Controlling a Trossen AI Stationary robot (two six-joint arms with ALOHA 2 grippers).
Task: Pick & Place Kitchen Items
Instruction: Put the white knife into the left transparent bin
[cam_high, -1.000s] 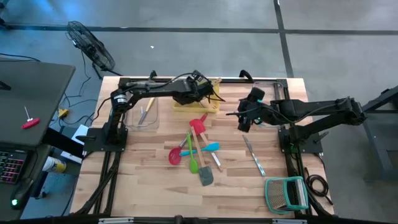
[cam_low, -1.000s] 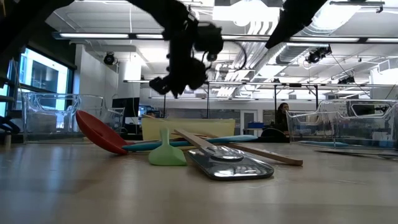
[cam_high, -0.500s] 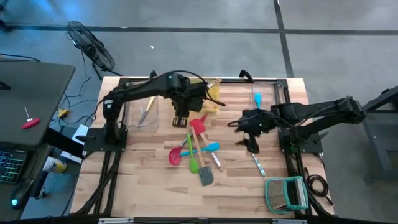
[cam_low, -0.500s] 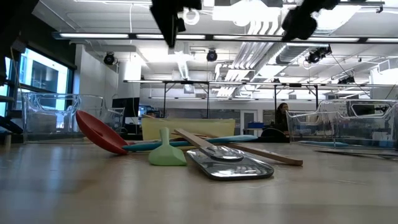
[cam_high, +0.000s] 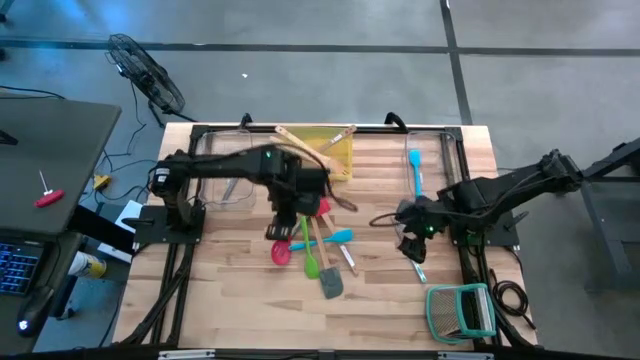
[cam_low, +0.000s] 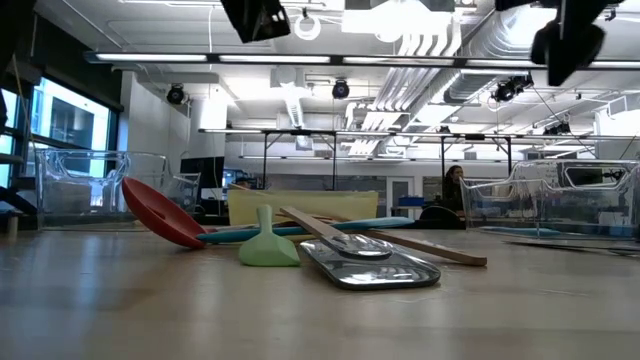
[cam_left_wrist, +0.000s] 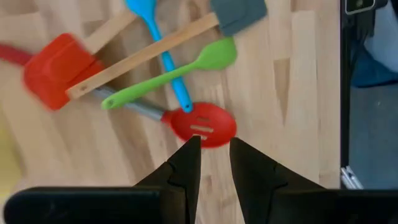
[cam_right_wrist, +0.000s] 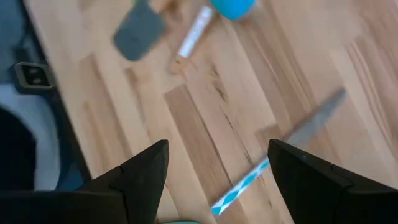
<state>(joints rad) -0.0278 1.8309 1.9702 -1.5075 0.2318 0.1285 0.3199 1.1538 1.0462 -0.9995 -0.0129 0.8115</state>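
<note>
Utensils lie heaped at table centre: red slotted spoon (cam_left_wrist: 200, 126), green spatula (cam_left_wrist: 168, 74), blue spatula (cam_left_wrist: 158, 46), a red-headed wooden spatula (cam_left_wrist: 59, 62) and a grey-headed one (cam_left_wrist: 238, 12), handles crossed. Presumably they are unsorted stock awaiting pick-up.

A knife (cam_right_wrist: 292, 146) with a blue-patterned handle lies apart, toward 3 o'clock of the heap.

Left gripper (cam_left_wrist: 214, 152) hangs over the heap, fingers nearly closed and holding nothing — the red slotted spoon is just ahead of the tips and is likely its next pick.

Right gripper (cam_right_wrist: 214, 165) hovers above the knife, fingers spread wide and empty.

Yellow tray (cam_high: 335, 150) at 12 o'clock already holds wooden utensils; one blue utensil (cam_high: 414, 170) sits in the clear bin (cam_high: 452, 140) at 2 o'clock.

No legible writing or brands.
</note>
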